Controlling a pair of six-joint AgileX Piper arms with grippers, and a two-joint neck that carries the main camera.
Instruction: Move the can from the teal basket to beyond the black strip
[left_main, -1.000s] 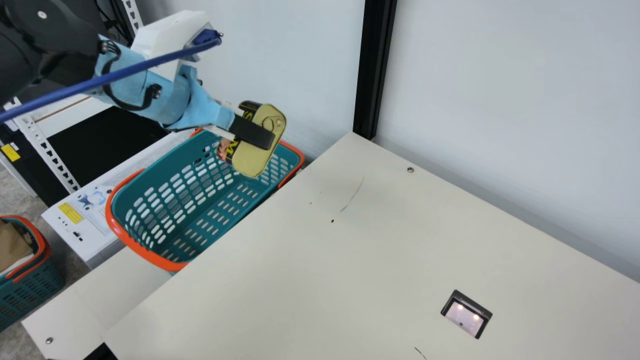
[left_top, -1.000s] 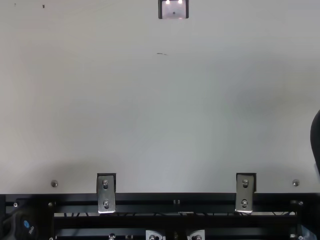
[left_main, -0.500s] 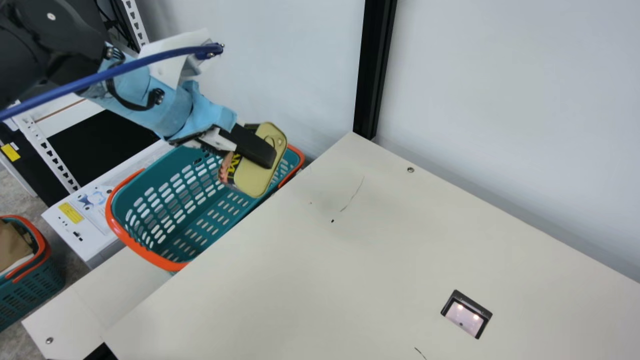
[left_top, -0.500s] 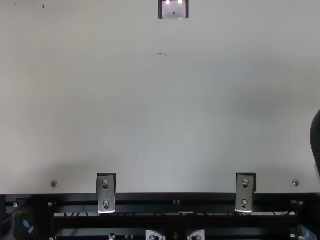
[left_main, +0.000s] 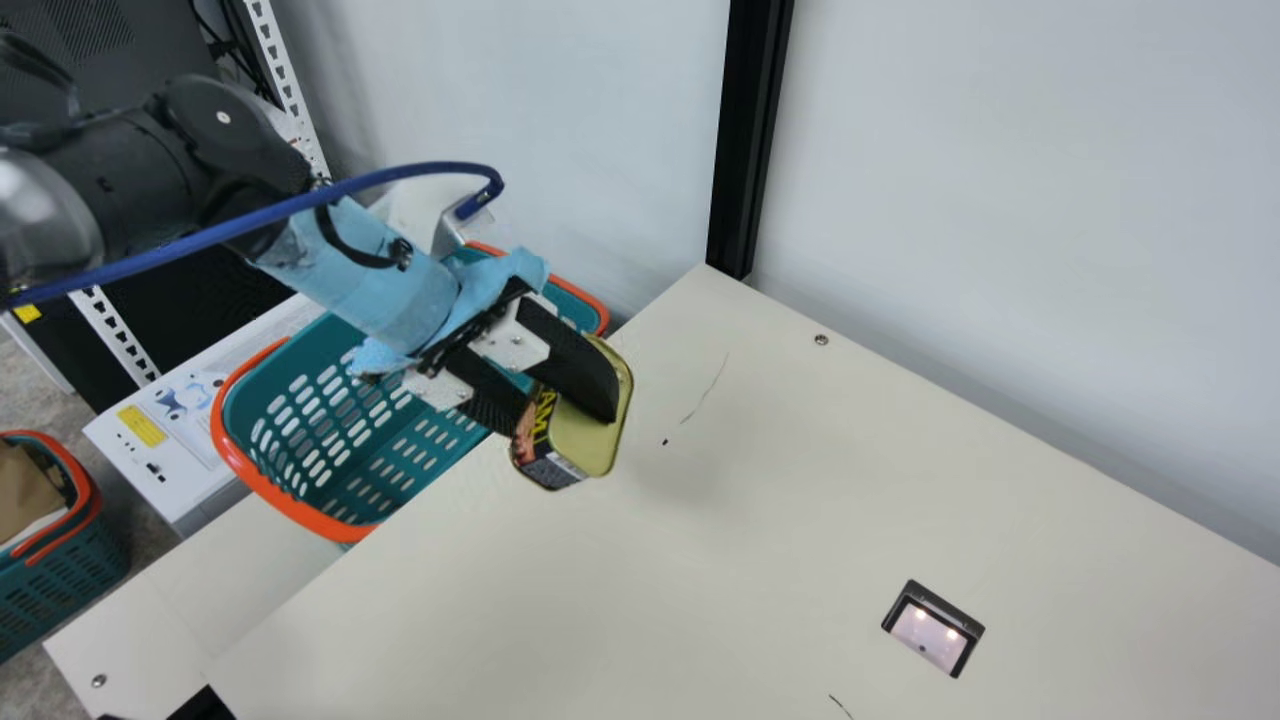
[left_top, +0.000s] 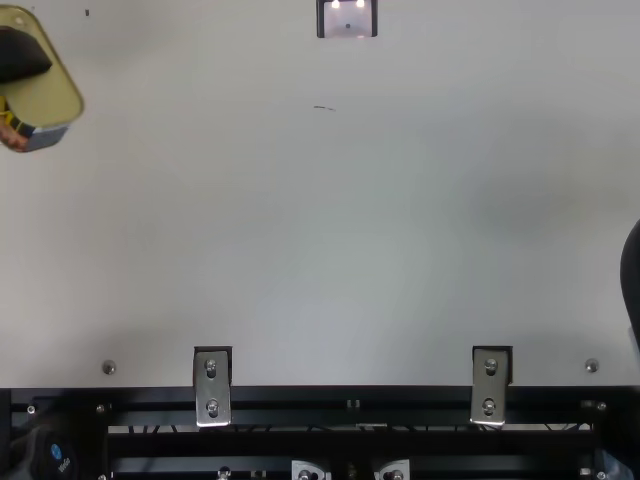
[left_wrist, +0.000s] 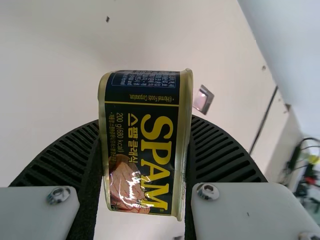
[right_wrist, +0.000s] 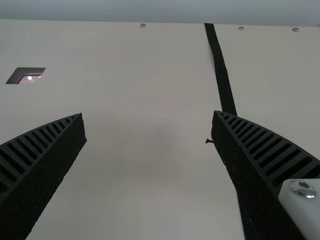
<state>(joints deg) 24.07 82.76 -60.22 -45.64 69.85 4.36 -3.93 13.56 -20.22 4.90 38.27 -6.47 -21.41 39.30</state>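
Note:
In the main view my left gripper (left_main: 562, 405) is shut on the can (left_main: 590, 440), a dark-labelled tin with a gold end, held tilted above the table's edge beside the teal basket (left_main: 290, 500). The top view has the can (left_top: 50, 95) at its upper left corner, a black finger of the left gripper (left_top: 20, 55) across its gold end. Seen from the left wrist, the can (left_wrist: 145, 145) is clamped between both ribbed fingers of the left gripper (left_wrist: 142, 150). My right gripper (right_wrist: 148, 117) stands open over the table, with the black strip (right_wrist: 221, 72) running past its one finger.
A dark-framed square opening (left_main: 933, 628) is set in the cream table (left_main: 700, 540). A black post (left_main: 748, 140) rises at the table's corner against the wall. Another teal basket (left_main: 60, 570) stands lower at the far left. Metal brackets (left_top: 212, 385) line the table's edge.
My left arm has carried the can away from over the teal basket, rightward and nearer in the main view, out over the table's edge. The can has entered the top view's corner.

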